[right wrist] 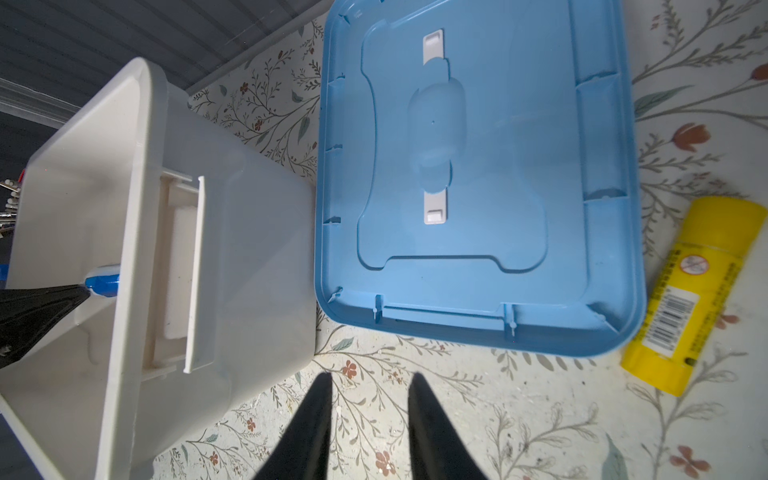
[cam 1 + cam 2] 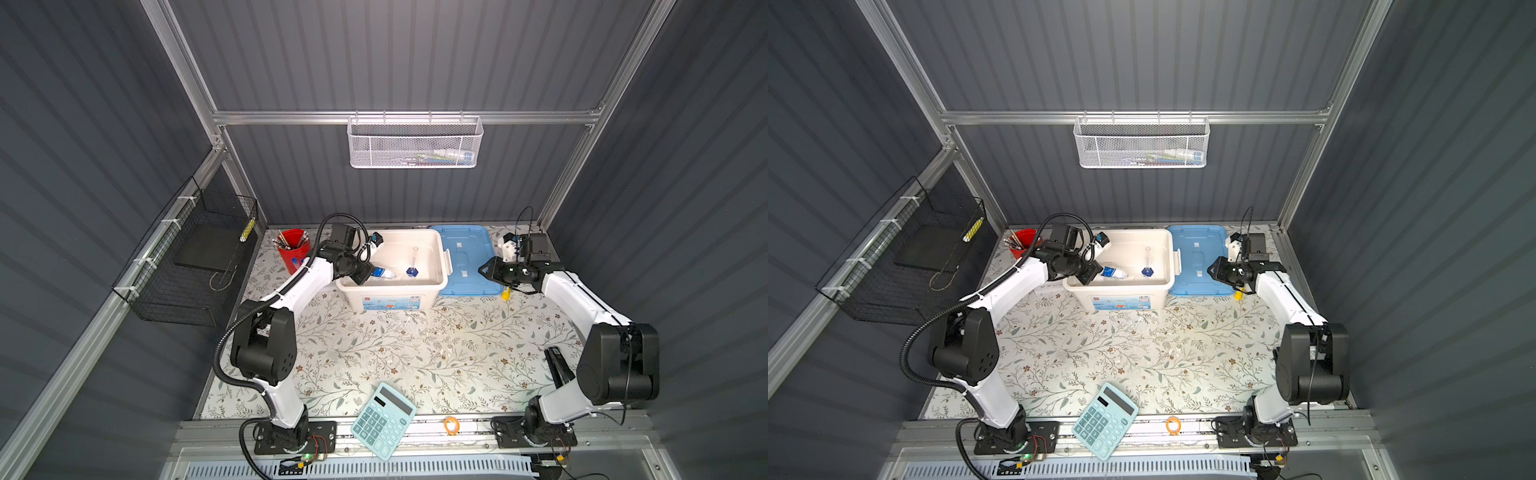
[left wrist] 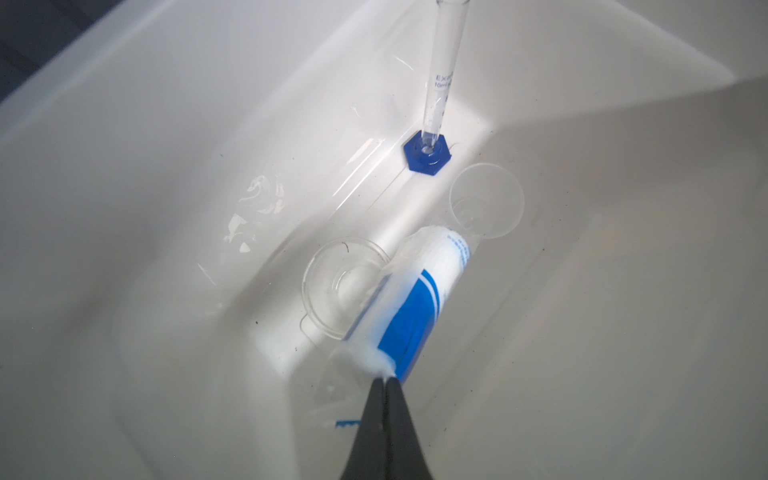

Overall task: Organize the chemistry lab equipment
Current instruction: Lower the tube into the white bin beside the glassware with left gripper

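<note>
Setting the blue-and-white labelled container (image 3: 419,299) down inside the white storage bin (image 2: 441,266) is judged to be the step in hand. The container is pinched at its near end by the left gripper (image 3: 384,380), whose jaws are pressed together on a thin white edge. It is held tilted between two clear beakers, one (image 3: 345,286) seemingly against its side, the other (image 3: 486,201) just beside its tip. Whether its far end rests on the bin floor cannot be told. A slim graduated cylinder (image 3: 442,83) stands upright on a blue hexagonal foot further along the floor.

The container should be eased down until its length is borne by the floor before the pinch is released, so that neither beaker is knocked and the cylinder is not toppled. A straight upward withdrawal is advised. The right gripper (image 1: 372,380), jaws apart and empty, is held over the floral mat (image 1: 457,395) beside the blue lid (image 1: 478,166), apart from the bin.
</note>
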{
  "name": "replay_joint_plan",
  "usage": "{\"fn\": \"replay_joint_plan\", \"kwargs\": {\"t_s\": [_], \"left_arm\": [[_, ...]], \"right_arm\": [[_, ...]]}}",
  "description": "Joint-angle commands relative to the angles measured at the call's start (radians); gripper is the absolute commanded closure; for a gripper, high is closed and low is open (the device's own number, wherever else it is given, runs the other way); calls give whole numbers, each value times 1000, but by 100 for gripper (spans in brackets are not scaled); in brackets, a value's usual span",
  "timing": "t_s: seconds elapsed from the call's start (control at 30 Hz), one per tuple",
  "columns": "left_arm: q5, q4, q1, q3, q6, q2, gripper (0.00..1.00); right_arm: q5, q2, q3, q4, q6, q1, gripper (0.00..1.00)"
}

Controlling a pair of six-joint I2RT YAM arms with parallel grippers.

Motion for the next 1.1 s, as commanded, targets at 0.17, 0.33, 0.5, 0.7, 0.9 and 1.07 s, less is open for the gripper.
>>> {"fn": "replay_joint_plan", "kwargs": {"t_s": [0.17, 0.33, 0.5, 0.7, 0.9, 1.07], "left_arm": [[27, -66, 6, 70, -25, 40, 100], [28, -74, 6, 68, -32, 45, 100], [20, -80, 5, 75, -35, 56, 100], [8, -95, 5, 101, -47, 80, 100], [14, -134, 3, 136, -48, 109, 100], [0, -166, 2, 151, -34, 119, 100]], "right_arm": [[-30, 26, 30, -6, -3, -9, 67], [-31, 24, 25, -4, -6, -15, 67], [-38, 29, 26, -1, -7, -20, 67], [-43, 33, 25, 3, -7, -23, 67], [-49, 36, 23, 6, -8, -30, 67], [-55, 41, 23, 9, -8, -35, 67]]}}
